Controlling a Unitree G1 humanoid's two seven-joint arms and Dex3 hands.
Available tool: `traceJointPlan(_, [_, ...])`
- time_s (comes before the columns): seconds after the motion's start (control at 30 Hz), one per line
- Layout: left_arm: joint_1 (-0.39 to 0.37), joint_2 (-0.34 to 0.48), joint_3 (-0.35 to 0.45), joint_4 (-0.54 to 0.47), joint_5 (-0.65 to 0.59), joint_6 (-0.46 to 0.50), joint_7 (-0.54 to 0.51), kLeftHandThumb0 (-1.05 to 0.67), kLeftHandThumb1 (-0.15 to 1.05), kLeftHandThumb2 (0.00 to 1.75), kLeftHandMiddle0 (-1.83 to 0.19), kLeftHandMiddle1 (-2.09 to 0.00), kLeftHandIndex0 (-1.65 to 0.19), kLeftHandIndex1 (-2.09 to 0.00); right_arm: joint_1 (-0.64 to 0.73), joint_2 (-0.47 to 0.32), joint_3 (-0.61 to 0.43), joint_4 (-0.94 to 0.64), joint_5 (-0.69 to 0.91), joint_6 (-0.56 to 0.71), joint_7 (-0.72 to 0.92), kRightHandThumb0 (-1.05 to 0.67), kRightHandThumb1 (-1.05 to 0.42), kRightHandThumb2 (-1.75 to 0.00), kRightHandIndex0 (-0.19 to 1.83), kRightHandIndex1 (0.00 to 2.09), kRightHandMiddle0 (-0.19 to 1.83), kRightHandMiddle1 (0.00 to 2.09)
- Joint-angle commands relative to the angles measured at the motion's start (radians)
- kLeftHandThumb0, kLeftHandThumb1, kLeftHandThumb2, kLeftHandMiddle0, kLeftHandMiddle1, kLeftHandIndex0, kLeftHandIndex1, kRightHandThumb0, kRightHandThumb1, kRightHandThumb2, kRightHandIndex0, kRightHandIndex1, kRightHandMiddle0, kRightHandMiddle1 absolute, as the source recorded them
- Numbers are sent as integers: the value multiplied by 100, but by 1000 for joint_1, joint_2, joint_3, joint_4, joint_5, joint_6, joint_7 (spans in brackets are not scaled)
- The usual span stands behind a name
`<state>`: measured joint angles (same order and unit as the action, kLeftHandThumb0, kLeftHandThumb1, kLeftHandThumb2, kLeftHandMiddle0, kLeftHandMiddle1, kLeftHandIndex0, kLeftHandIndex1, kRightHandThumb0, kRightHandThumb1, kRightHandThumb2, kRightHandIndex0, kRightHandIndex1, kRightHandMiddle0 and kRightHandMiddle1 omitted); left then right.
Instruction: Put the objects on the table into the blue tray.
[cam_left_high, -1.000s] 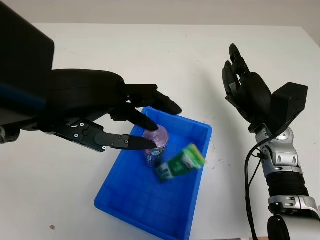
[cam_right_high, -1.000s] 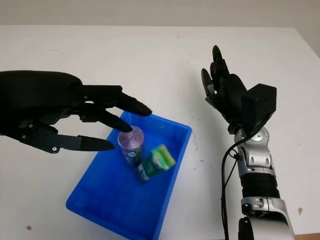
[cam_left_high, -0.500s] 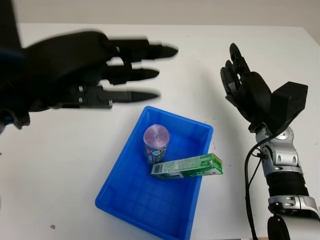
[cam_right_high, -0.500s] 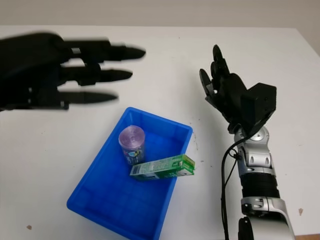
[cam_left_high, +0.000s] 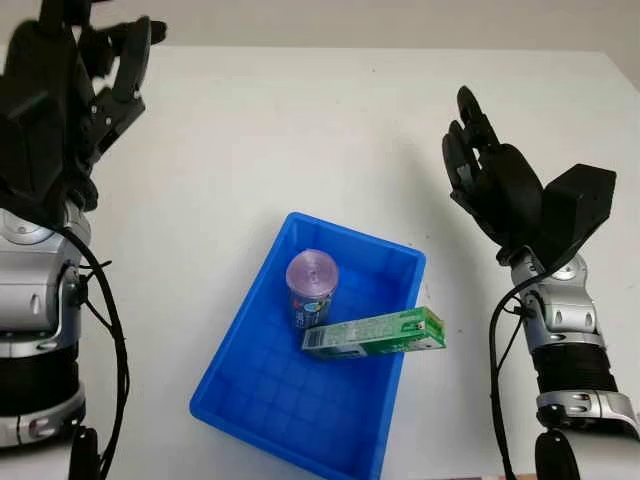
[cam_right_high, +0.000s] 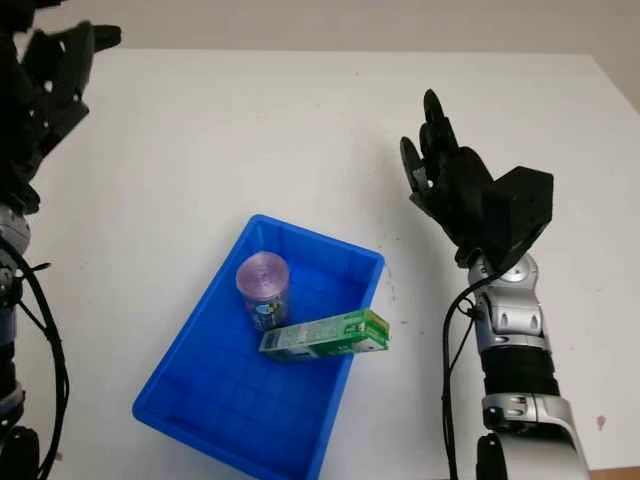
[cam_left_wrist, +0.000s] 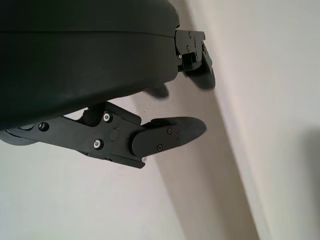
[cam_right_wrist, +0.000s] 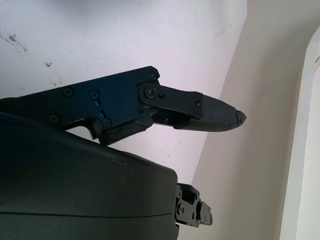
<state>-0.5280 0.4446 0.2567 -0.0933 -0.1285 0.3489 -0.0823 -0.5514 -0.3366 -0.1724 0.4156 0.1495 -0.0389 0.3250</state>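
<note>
You have a plain white table (cam_left_high: 300, 130) in front of you, with the blue tray (cam_left_high: 255, 385) set at an angle near its front edge. Inside the tray, a purple-lidded can (cam_left_high: 311, 288) stands upright toward the far end. A green carton (cam_left_high: 374, 333) lies on its side just beside the can, one end propped on the tray's right rim and poking past it, so it sits tilted, not flat on the floor. It looks settled enough to count as in. Your left hand (cam_left_high: 55, 110) is raised at the table's far left, released and holding nothing. Your right hand (cam_left_high: 490, 180) is parked upright to the tray's right, also open. Judging by this, the task looks finished.
</note>
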Motion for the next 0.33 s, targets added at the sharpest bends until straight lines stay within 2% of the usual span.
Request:
traceJointPlan(0.0, [29,-27,7,31,-17,-29,-14,-66,105,71,19,0,19,-1,-10,8,0,-8,9,-11,2,-65,-105,-61,-19,0,-19,1])
traceJointPlan(0.3, [66,-73,4,177,-34,-87,-45,-68,105,79,19,0,19,0,-22,12,1,-18,12,14,-9,-64,-105,-61,-19,1,-18,3])
